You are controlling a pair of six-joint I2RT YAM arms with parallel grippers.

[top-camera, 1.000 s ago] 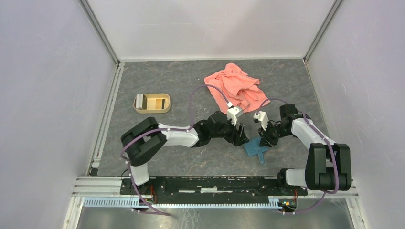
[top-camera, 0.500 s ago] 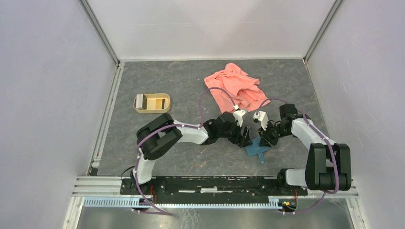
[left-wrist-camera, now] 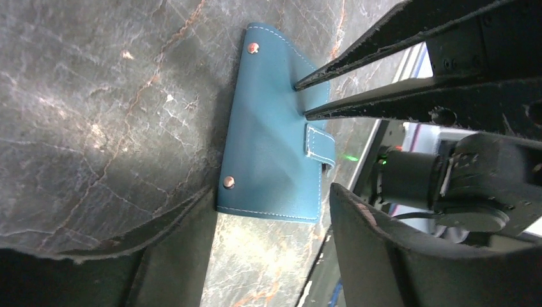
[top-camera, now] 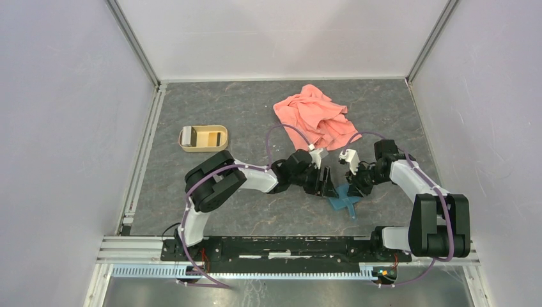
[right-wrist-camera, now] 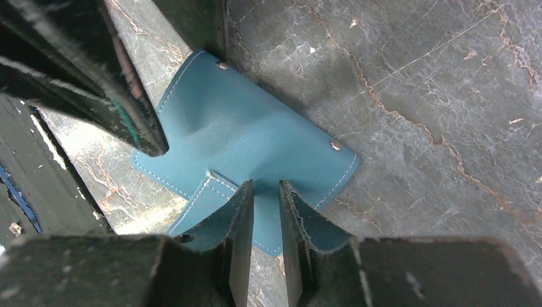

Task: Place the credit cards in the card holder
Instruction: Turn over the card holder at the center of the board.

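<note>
The card holder is lying flat on the table, near its front middle, between the two arms. The left gripper is hanging over it with the jaws standing wide open, one finger at each side of one short end. The right gripper is coming from the opposite side. Its jaws are standing only a little apart with nothing showing between them, and the tips are touching the teal cover just beside the small strap.

A salmon-pink cloth is lying crumpled behind the grippers, apart from them. A tan tray is sitting well apart to the left, with a greyish-white piece at its left end (whether the credit cards are in it, I cannot tell).

The table is showing dark grey, marble-like veins. Pale walls are closing it on three sides, and a metal rail is running along the near edge.
</note>
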